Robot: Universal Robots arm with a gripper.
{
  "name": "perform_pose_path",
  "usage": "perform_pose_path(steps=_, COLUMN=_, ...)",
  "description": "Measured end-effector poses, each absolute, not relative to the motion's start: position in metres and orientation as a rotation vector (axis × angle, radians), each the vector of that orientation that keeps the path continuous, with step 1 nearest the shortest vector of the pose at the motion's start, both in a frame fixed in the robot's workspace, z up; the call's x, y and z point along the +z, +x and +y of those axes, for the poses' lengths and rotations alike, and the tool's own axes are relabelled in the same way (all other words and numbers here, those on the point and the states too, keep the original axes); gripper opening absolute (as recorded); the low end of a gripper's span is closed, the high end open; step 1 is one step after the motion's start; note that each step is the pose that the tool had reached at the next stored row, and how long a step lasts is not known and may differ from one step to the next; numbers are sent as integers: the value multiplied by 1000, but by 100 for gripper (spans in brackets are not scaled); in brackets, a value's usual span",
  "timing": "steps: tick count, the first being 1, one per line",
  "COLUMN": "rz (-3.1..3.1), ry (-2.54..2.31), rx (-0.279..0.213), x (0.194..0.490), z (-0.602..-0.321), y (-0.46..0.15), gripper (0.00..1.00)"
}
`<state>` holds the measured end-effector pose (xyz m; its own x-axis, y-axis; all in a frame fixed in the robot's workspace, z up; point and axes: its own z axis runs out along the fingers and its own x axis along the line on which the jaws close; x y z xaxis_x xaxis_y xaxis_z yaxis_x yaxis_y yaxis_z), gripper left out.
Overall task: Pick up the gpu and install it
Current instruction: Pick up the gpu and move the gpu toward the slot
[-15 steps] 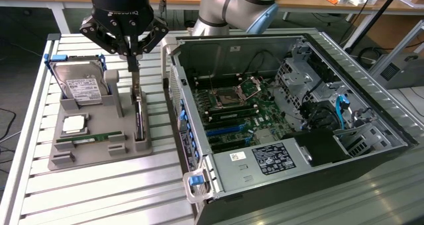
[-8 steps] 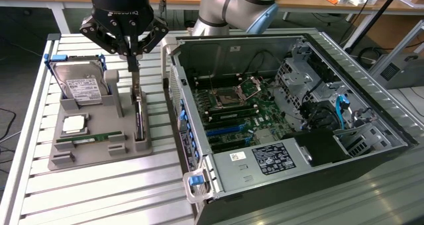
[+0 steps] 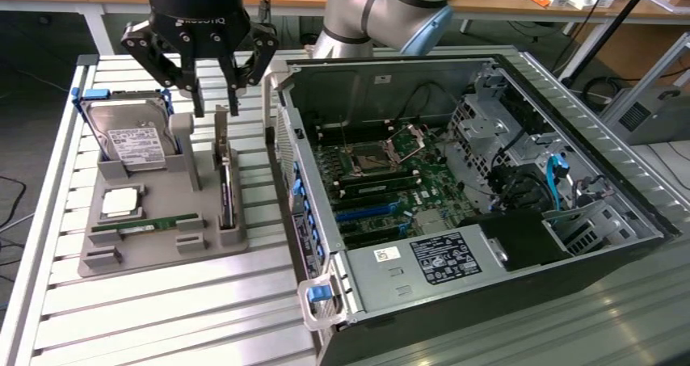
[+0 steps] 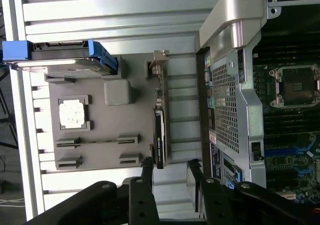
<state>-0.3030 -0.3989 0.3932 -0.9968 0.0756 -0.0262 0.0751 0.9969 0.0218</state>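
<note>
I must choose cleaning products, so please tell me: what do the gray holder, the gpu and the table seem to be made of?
Holder: likely plastic; matte gray, no shine.
Gpu: dark circuit board, with a silvery, probably metal, bracket.
Table: probably aluminium; pale ribbed slats with a dull sheen.

Dark gpu [image 3: 225, 190] on edge in gray holder [image 3: 151, 249]

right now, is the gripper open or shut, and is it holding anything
gripper: open, holding nothing, just above the gpu
</note>
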Motion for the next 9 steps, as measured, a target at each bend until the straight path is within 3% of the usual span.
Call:
perform_pose_path(steps=1, rz=3112, ry=117, rx=32, x=393, z=-399, y=-303, gripper=42)
perform_pose_path(steps=9, rz=3112, ry=117, rx=32, x=393, z=-399, y=-303, gripper=42)
